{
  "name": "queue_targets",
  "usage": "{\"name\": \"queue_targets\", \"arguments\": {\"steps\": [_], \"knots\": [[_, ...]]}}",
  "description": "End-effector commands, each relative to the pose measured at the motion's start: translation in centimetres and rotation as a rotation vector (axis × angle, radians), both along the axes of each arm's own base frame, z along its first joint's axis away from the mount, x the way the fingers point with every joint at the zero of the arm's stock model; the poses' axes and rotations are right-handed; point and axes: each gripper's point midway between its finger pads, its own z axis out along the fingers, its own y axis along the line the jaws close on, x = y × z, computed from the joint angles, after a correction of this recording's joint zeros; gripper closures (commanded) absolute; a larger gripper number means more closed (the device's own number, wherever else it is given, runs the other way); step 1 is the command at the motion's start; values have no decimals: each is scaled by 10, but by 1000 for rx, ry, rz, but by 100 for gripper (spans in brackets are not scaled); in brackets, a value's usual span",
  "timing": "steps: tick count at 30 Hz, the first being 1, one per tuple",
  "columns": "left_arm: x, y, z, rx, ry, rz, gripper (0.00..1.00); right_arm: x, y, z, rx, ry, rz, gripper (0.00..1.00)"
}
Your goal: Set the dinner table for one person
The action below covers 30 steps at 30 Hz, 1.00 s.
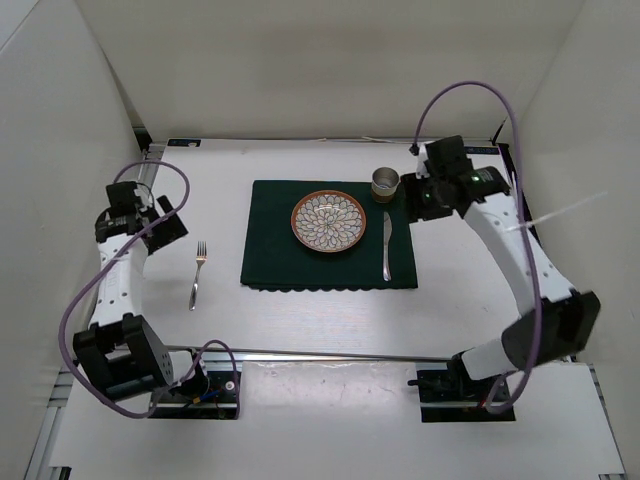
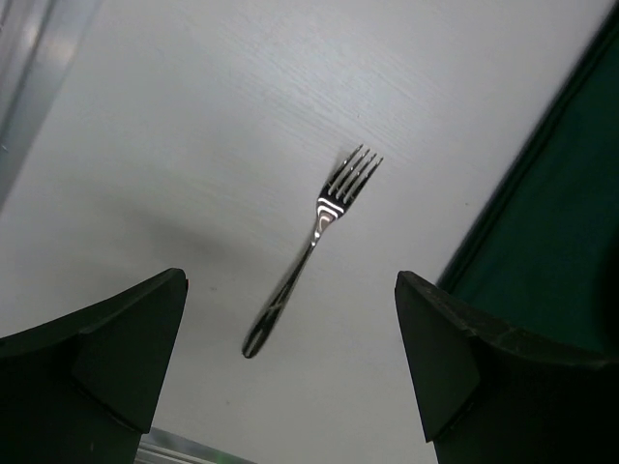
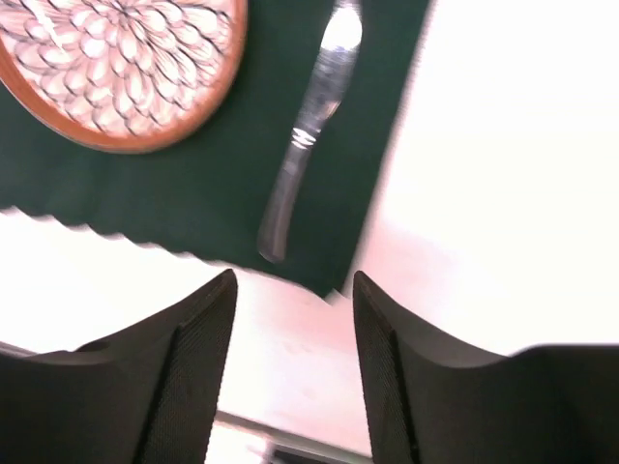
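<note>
Left gripper (image 2: 290,290): jaws fully apart, nothing between them, hanging above the fork (image 2: 314,232). Its wrist view looks at a slant onto the whole fork.

Fork: lies flat on the bare dinner table (image 1: 300,320), tines toward the far side, slightly tilted. It sits left of the dark green placemat (image 1: 270,250), near its edge but not touching it.

Placemat: spread at mid-table. The patterned plate (image 1: 329,222) sits at its centre. The knife (image 1: 386,245) lies on the cloth just right of the plate, roughly parallel to the placemat's right edge.

Cup (image 1: 385,182): upright at the far right corner of the placemat, beyond the knife tip. Whether its base is wholly on the cloth cannot be told.

Right gripper (image 3: 293,280): jaws partly apart and empty, just beside the cup on its right. Its wrist view shows only plate, knife and cloth below.

Judgement on step: plate, knife and cup look placed, so the right side appears done. The fork seems the open item, and the left arm is poised for it.

Next move calls for: a descent with the jaws squared across the thin handle, low enough to pinch metal lying flush on the table. If the fork is to join the setting, it then needs carrying a short way right, to lie beside the plate and parallel to the knife.
</note>
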Motion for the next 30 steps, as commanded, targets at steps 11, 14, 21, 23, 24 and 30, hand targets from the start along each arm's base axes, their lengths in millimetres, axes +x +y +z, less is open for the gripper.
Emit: {"name": "queue_targets", "arguments": {"steps": [11, 14, 21, 23, 24, 30], "knots": [[-7, -32, -116, -57, 284, 124, 0, -88, -134, 58, -404, -155, 48, 39], [-10, -28, -133, -19, 342, 115, 1, -85, -152, 95, -412, -243, -22, 38], [-4, -36, -158, 98, 439, 1, 12, -76, -168, 153, -422, -361, -108, 37], [-6, -37, -161, 131, 461, -53, 17, -72, -172, 173, -443, -408, -129, 37], [-4, -36, -162, 138, 466, -68, 23, -68, -174, 178, -451, -413, -139, 37], [-16, -25, -157, 189, 484, -156, 63, -57, -181, 207, -484, -495, -173, 37]]}}
